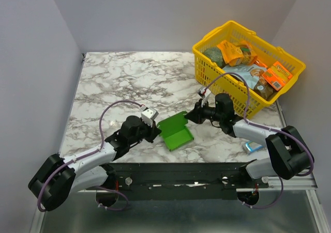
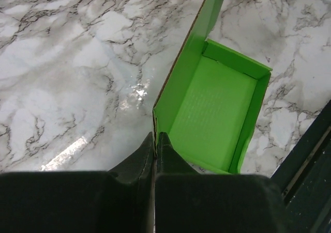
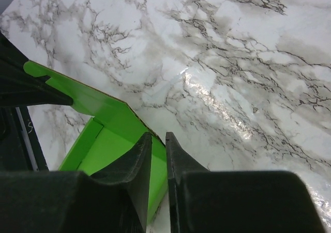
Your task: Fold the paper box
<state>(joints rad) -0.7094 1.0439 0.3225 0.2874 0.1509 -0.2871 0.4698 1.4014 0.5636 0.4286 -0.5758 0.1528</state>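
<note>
Left gripper: closest to its wrist camera; the two dark fingers are pressed together with the near end of the paper box tall wall pinched between them.
Left arm: stretched low over the marble table, wrist aimed toward the yellow basket; its tip meets the box at the end farthest from the basket.
Right gripper: fingers stand a narrow slit apart; the brown cut edge of the green wall runs into that slit, but whether the pads press the card cannot be told.
Right arm: folded back past the basket's near corner, wrist pointing away from the basket; its tip sits at the box end nearest the basket.
Paper box position: flat on the table, apart from the basket on its near side, between the two grippers; a half-formed tray with one tall wall standing and lower walls on other sides.
Left wrist view alone: the tray's inside floor, a low end wall, a low side wall, and a dark tip at the far end of the tall wall.
Right wrist view alone: the tall wall's notched end tab and a dark shape at that far end.
Top view alone: both arms' whole reach, the basket filled with packets, and a blue-and-white pack lying near the basket's near side beside the right arm.
</note>
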